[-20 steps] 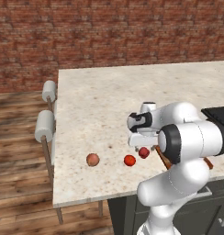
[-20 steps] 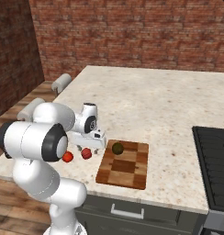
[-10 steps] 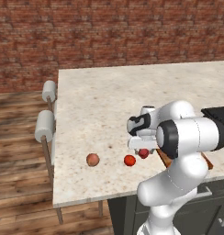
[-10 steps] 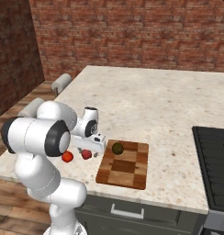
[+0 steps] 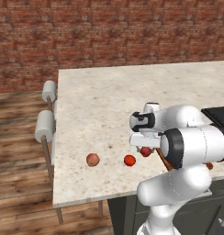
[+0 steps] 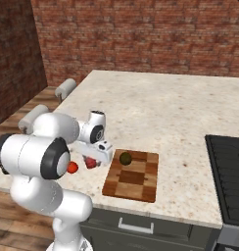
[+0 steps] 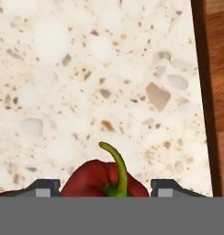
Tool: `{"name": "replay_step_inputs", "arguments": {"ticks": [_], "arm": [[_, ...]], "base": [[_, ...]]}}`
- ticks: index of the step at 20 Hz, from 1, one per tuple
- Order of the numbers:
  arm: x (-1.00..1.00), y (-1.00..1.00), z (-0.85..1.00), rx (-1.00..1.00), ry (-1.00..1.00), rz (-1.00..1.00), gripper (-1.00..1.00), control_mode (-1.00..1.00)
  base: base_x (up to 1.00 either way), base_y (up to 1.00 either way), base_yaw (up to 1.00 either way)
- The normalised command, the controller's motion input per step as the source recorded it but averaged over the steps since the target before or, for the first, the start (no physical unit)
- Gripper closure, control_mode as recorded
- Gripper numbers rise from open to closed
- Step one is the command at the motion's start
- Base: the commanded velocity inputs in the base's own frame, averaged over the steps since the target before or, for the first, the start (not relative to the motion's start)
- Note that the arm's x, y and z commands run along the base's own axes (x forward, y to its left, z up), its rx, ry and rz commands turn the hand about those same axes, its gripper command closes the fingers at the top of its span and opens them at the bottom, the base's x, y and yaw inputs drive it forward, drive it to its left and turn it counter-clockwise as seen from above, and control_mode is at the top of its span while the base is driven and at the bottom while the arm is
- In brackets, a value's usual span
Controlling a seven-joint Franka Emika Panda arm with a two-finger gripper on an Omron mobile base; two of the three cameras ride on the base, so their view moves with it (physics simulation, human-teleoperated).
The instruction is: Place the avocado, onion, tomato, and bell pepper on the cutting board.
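Starting to lift bell pepper (image 7: 103,181) off counter (image 7: 86,82), end effector (image 7: 103,187) closed on it, fingertips (image 7: 45,187) either side.

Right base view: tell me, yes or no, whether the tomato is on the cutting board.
No: the tomato sits on the counter left of the cutting board, which holds just the avocado.

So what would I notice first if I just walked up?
The big white robot arm bending low over the counter, its pincer around the dark red bell pepper with the curly green stem. Next to it, the avocado sits alone on the cutting board.
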Motion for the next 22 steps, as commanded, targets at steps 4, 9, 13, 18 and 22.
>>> {"name": "replay_step_inputs", "arguments": {"ticks": [4, 9, 13, 18, 22], "arm": [[-0.27, -0.12, 0.52, 0.0, -0.07, -0.15, 1.0, -1.0], [-0.22, -0.37, 0.64, 0.0, 0.0, -0.19, 1.0, -1.0], [-0.16, -0.61, 0.49, 0.0, 0.0, -0.19, 1.0, -1.0], [-0.12, -0.65, 0.28, 0.0, 0.0, -0.17, 1.0, -1.0], [-0.02, -0.44, 0.05, 0.0, 0.02, -0.15, 1.0, -1.0]], "base": [[0.0, 0.0, 0.0], [0.0, 0.0, 0.0], [0.0, 0.0, 0.0], [0.0, 0.0, 0.0], [0.0, 0.0, 0.0]]}}
